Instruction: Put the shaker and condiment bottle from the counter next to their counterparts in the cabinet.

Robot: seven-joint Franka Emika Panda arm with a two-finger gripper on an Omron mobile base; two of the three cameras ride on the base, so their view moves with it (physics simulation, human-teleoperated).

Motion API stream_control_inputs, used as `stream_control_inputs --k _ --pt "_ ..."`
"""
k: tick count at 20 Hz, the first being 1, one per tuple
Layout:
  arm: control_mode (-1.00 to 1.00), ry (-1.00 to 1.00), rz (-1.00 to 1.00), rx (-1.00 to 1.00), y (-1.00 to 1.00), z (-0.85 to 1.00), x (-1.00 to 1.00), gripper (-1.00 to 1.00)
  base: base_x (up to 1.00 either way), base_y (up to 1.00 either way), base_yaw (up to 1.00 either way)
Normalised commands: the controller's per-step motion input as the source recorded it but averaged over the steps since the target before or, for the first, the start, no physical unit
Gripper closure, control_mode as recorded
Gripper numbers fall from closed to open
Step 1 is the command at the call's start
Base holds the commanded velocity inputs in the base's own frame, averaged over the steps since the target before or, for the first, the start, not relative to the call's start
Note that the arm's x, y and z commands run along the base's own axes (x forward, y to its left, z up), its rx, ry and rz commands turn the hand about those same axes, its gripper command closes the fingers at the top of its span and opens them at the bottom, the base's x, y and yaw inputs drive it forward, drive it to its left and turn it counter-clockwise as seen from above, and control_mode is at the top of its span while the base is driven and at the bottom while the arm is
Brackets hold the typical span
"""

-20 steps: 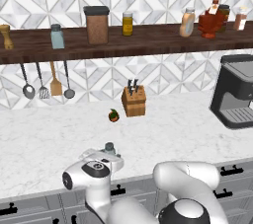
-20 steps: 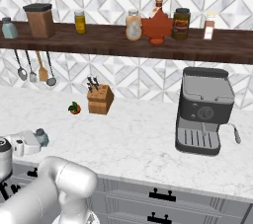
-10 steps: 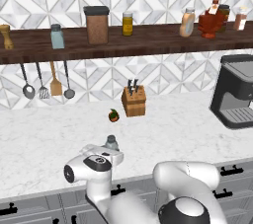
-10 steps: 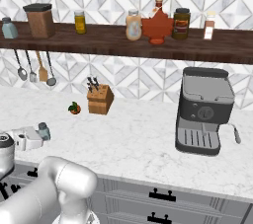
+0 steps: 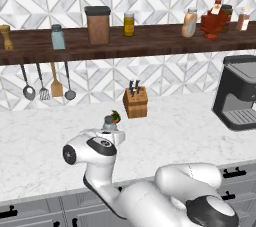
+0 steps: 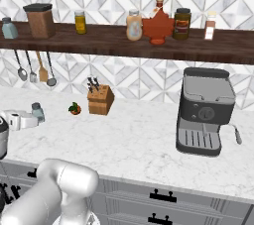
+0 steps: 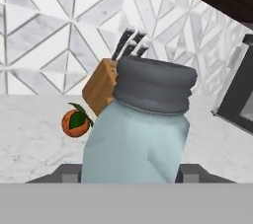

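Pale-blue shaker; grey cap

A kitchen: marble counter, knife block, coffee machine, hanging utensils.

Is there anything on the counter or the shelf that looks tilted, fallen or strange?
Nothing is spilled or fallen. The one thing askew is the shaker between the claw's fingers, which leans in the hand view. The shelf jars stand upright.

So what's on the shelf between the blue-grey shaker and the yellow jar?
Right base view: one brown lidded canister stands between pale blue-grey shaker and yellow jar.
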Motion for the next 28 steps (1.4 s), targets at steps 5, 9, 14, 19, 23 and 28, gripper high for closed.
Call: stream_control_inputs --k 5,9,14,19,23,28 --pt "-1.00 0.12 0.14 0.00 0.00 0.96 0.05 1.00 0.00 0.00 0.00" --pt "-1.00 0.04 0.15 0.00 0.00 0.75 -0.01 1.00 0.00 0.00 0.00" --pt "-1.00 0.01 0.19 0.00 0.00 0.73 -0.18 1.00 0.00 0.00 0.00" --pt "-1.00 0.07 0.25 0.00 0.02 0.71 -0.03 1.00 0.00 0.00 0.00" --pt "-1.00 0.08 0.28 0.00 0.40 0.47 -0.01 1.00 0.00 0.00 0.00" --pt "-1.00 0.03 0.19 0.00 0.77 0.52 -0.31 1.00 0.00 0.00 0.00"
